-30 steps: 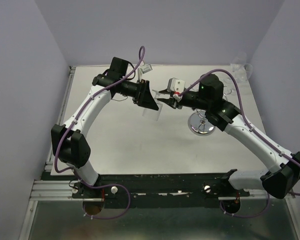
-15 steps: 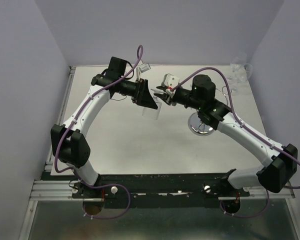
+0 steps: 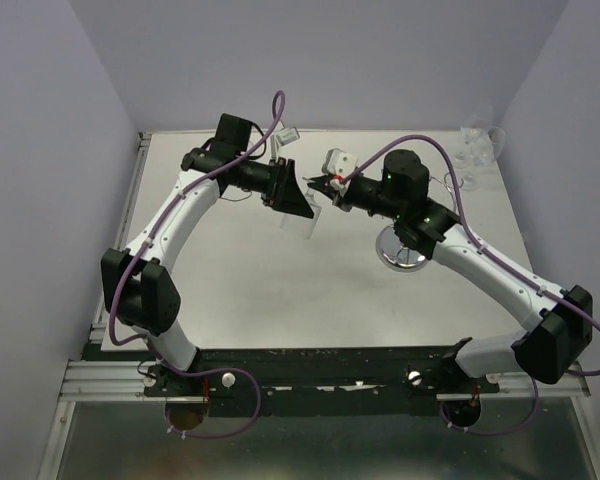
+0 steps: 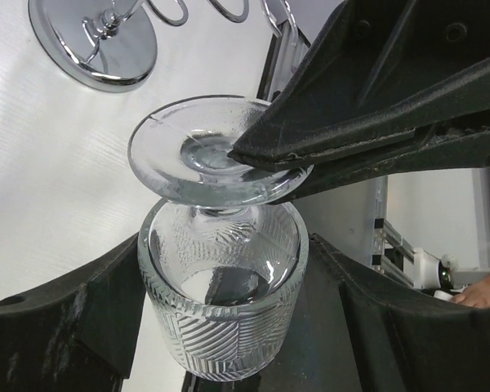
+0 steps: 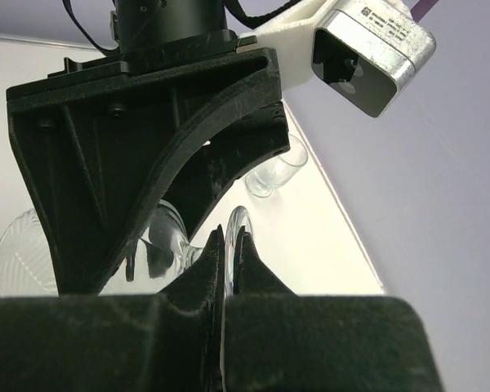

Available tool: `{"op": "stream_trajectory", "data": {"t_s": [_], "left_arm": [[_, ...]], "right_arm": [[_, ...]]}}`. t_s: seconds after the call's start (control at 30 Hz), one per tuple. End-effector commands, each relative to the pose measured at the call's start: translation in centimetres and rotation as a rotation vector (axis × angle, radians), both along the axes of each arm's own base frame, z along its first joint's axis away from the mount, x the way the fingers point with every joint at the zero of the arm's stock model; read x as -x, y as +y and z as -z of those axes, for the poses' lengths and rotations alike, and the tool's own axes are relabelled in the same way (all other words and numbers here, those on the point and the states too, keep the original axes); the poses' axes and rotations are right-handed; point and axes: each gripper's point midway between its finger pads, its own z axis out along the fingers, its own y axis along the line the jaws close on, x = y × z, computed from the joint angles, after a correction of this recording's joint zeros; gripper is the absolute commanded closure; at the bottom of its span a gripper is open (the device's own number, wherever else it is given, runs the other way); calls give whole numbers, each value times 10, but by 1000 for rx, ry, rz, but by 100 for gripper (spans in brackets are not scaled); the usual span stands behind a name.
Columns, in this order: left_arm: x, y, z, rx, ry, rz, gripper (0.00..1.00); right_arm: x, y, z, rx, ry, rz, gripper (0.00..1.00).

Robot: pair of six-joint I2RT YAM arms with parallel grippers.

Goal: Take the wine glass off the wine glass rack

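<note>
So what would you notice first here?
A patterned glass is held in the air over the middle of the table: the left gripper hugs its bowl, and the right gripper pinches its foot. The shiny rack stands just to the right.

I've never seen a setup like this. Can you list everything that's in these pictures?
wine glass: one, clear with a cut pattern, held in the air between the two arms, off the rack
wine glass rack: one, shiny chrome, on the table under the right arm
spare glasses: several, clear, far right corner, and one at the back left
table: one, white
walls: pale lilac, around the table
wrist cameras: two, white and silver, one on each wrist
arms: two, white and black, left and right, bases at the near edge
left jaws: black, closed around the wine glass's bowl
right jaws: black, pinched on the rim of its foot
</note>
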Motion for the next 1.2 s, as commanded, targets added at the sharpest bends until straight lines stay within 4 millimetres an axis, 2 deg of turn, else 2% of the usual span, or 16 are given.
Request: {"op": "stream_trajectory", "data": {"t_s": [0.0,0.1,0.17,0.3,0.47,0.57,0.7,0.93,1.07,1.17], "left_arm": [[2,4,-14,-13,-132,-18,52],[-10,11,-16,-53,-229,-89,36],[-17,17,-22,-66,-309,-149,30],[-24,33,-47,-54,-570,-289,19],[-16,61,-48,-94,-877,-395,15],[-2,72,-45,-130,-1032,-349,14],[12,81,-33,-193,-1190,-264,15],[-1,85,-26,-278,-1392,-281,33],[-4,78,-35,-260,-1493,-284,40],[-3,71,-31,-261,-1504,-252,43]], "right_arm": [[-6,-3,25,16,69,50,99],[-7,-7,31,2,105,91,99],[-11,-11,34,-20,139,134,99],[-19,-20,37,-94,253,217,99],[-30,-27,41,-194,409,282,99],[-30,-25,42,-218,458,272,99],[-29,-25,41,-274,543,266,99],[-13,-16,34,-330,666,149,99],[-3,-12,32,-341,713,107,99],[0,-11,34,-343,732,98,99]]}}
